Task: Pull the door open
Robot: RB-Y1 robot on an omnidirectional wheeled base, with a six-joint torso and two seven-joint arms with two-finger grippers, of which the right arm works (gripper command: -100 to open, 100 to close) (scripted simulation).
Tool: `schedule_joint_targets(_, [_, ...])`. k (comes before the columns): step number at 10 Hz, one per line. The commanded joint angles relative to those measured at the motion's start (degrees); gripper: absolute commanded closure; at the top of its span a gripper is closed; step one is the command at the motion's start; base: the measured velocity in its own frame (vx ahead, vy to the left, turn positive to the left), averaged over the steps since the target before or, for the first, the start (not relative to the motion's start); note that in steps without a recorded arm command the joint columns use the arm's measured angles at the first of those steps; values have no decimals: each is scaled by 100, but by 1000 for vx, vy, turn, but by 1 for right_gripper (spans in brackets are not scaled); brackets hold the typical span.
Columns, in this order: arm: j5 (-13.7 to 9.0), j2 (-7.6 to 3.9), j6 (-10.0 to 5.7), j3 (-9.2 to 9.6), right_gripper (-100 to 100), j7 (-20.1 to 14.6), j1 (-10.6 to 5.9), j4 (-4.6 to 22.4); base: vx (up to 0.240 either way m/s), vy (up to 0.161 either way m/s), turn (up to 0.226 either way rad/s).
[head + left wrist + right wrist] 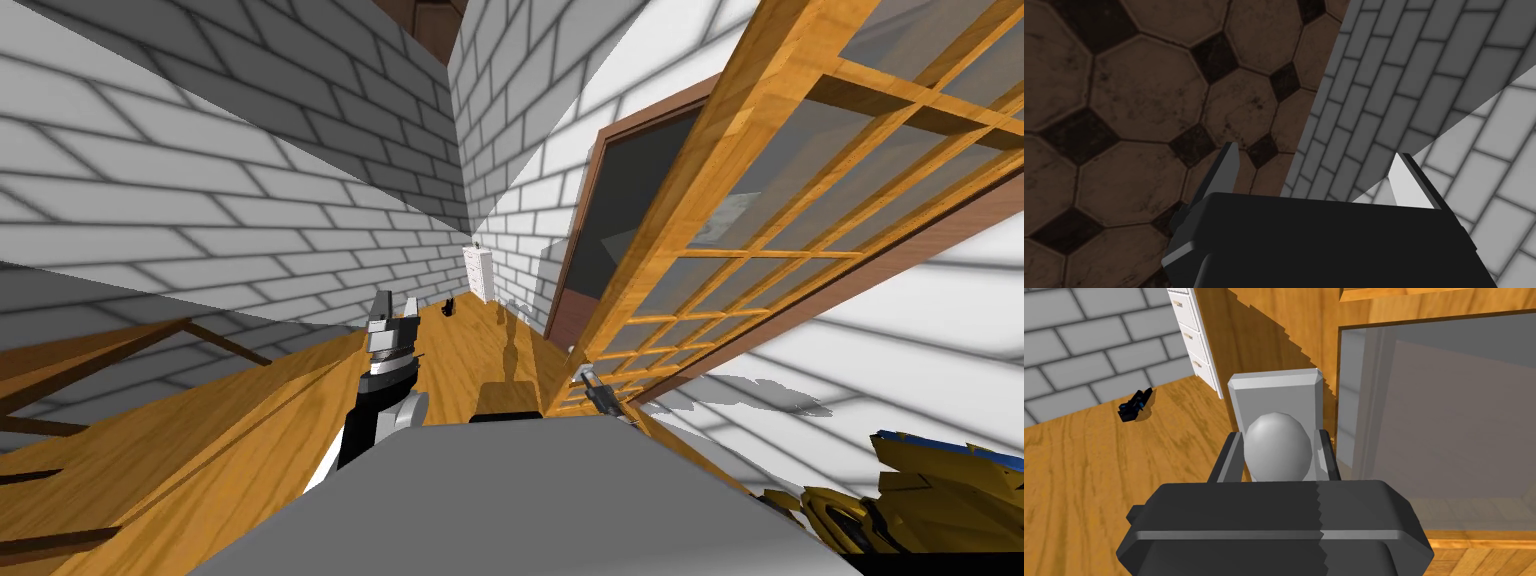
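Note:
A wooden door [760, 230] with glass panes in a grid stands swung away from its brown frame [585, 220]. In the right wrist view its grey round knob [1278, 447] sits on a grey backplate [1276, 395], and my right gripper [1278, 455] is shut on the knob, a finger pressing each side. In the head view that gripper [597, 390] shows at the door's lower edge. My left gripper [393, 312] is raised over the floor left of the door, and its wrist view shows the gripper [1319, 170] open and holding nothing.
A white drawer cabinet [481, 272] stands at the far wall, with a small dark object [449, 306] on the wood floor near it. Grey brick walls close in on the left. A blue and yellow object [920, 495] lies at the lower right.

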Motion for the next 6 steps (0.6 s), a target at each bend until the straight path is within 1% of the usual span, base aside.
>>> schedule_joint_targets(1, [-4, -42, -103, 47, 100, -29, 80, -10, -151, -87, 172])
schedule_joint_targets(3, [-7, -84, -273, 111, 100, -79, 132, 71, -234, -83, 188])
schedule_joint_targets(6, [-10, -134, -479, 189, 100, -140, 194, 168, -191, -72, 138])
